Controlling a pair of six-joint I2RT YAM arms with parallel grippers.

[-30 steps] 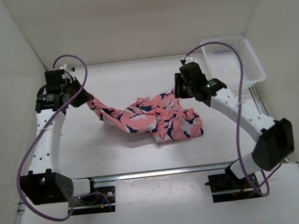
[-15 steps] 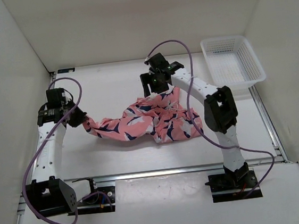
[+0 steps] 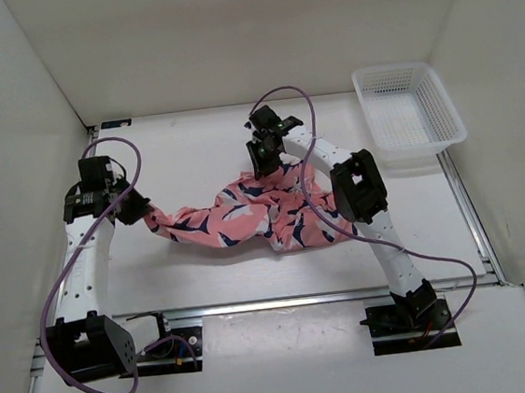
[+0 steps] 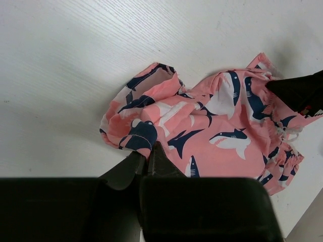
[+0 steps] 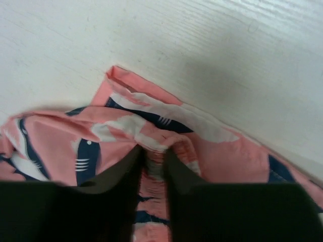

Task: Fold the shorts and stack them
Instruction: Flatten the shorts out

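A: Quick one. Where are the shorts?

B: The shorts (image 3: 246, 215) lie crumpled on the white table (image 3: 191, 138), about mid-table. They are drawn out into a rumpled strip between the two arms and are not folded. The fabric is coral-pink with a navy-and-white shark print.

A: And the left claw?

B: The left gripper (image 3: 140, 209) sits at the left end of the strip, well above the tabletop. In its wrist view the fingers (image 4: 126, 171) press together, with a fold of the fabric's edge pinched at the tips. It is clenched on the shorts.

A: The right one?

B: The right gripper (image 3: 261, 164) is at the far edge of the bundle. The right arm reaches over the right half of the shorts to get there. In the wrist view, its fingers (image 5: 121, 174) stand on either side of a gathered, elastic-looking stretch of the edge, and cloth is bunched in the narrow gap between them. It is grasping the shorts there.

A: Is the cloth off the table anywhere?

B: The middle and the right bulk rest on the table. At the left pinched spot it is off the table; at the right one it cannot be told.

A: Anything else in view?

B: A white mesh basket (image 3: 441, 103) stands in the far right corner, well apart from the shorts. The right arm's purple cable (image 3: 310, 187) loops down across the right part of the fabric.
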